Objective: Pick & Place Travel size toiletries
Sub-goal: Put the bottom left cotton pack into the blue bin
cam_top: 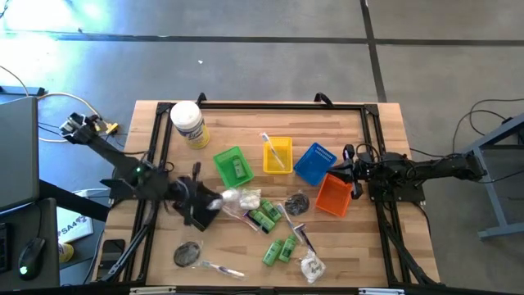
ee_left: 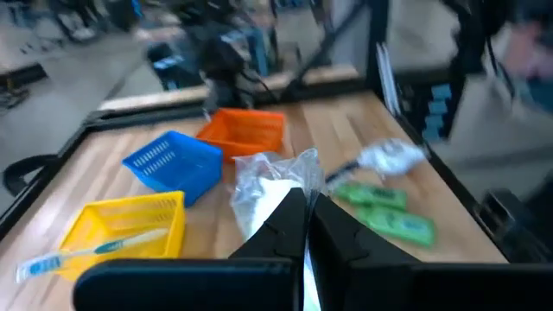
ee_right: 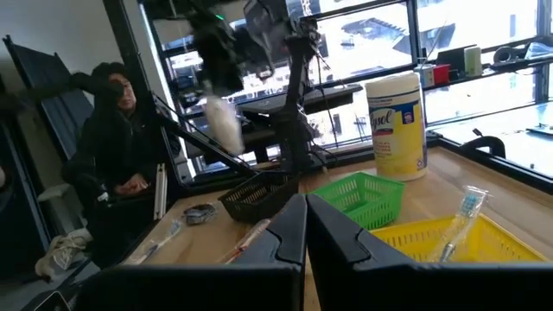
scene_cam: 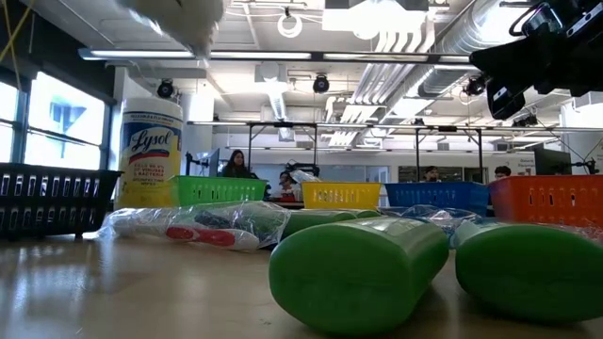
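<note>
One white packet [ee_left: 259, 194] is pinched between the pressed-together fingers of the left gripper [cam_top: 214, 202] and is seen lifted off the table [cam_top: 368, 246], above the left-centre of the board. More toiletries are scattered just beside it toward the near edge: green tubes [cam_top: 264, 218], a second tube pair [cam_top: 279, 249], a dark sachet [cam_top: 295, 204], a razor [cam_top: 301, 235], another white packet [cam_top: 311, 265], and near the front-left corner a sachet [cam_top: 187, 253] with a wrapped toothbrush [cam_top: 219, 267]. Behind, four trays are lined up: green [cam_top: 232, 166], yellow [cam_top: 277, 155] holding a toothbrush, blue [cam_top: 315, 162], orange [cam_top: 333, 195]. A jar [cam_top: 188, 124] is standing at the far-left edge. Bare wood is left along the far edge and the right side. The right gripper [cam_top: 354, 174] is held shut, empty, beside the orange tray at the right edge.
</note>
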Controlling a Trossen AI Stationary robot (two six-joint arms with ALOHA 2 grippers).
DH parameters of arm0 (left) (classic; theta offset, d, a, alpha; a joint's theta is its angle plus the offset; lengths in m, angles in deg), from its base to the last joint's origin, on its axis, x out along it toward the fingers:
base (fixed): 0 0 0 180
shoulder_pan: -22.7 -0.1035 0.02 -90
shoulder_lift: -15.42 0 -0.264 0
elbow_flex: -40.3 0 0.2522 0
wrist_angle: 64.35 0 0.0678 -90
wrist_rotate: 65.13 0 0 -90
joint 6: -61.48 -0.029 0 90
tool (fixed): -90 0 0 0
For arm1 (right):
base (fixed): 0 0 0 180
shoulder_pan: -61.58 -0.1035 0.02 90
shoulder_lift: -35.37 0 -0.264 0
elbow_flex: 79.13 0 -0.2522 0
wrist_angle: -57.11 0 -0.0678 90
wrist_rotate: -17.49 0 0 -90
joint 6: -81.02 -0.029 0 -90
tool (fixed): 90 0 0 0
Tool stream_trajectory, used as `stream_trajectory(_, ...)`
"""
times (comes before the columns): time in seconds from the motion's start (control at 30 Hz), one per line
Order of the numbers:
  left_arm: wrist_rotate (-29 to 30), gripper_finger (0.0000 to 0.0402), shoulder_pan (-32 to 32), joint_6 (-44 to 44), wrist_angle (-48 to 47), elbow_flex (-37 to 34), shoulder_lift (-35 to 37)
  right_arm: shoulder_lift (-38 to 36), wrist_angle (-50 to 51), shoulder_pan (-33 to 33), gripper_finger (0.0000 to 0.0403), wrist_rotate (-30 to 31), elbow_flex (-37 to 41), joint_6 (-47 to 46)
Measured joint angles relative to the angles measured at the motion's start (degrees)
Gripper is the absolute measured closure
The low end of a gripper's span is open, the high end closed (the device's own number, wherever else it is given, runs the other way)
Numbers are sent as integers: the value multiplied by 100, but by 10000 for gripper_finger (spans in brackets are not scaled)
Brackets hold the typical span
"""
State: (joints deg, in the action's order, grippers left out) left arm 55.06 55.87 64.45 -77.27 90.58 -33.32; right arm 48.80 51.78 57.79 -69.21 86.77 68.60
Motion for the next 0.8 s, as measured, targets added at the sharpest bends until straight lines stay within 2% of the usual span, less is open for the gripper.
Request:
stream_trajectory(0.07, -110, 401, -231, -19, 534, -593, 422, 0, 6, 0, 400, 21, -2, 0)
stream_trajectory(0.17, -262, 401, -567, -19, 928, -1121, 834, 2, 107, 0, 400, 21, 0, -2)
stream_trajectory(0.4, -512, 402, -1319, 32, 978, -1184, 907, 2, 131, 2, 400, 396, 0, 12)
stream_trajectory(0.5, -752, 401, -1756, 214, 1004, -997, 652, 2, 57, 2, 400, 682, 0, 47)
stream_trajectory(0.6, -1354, 401, -2276, 435, 974, -633, 193, 2, 8, 2, 400, 720, 0, 49)
stream_trajectory(0.8, -2687, 401, -3197, 420, 928, 588, -1239, 2, -87, 2, 400, 268, 0, 389)
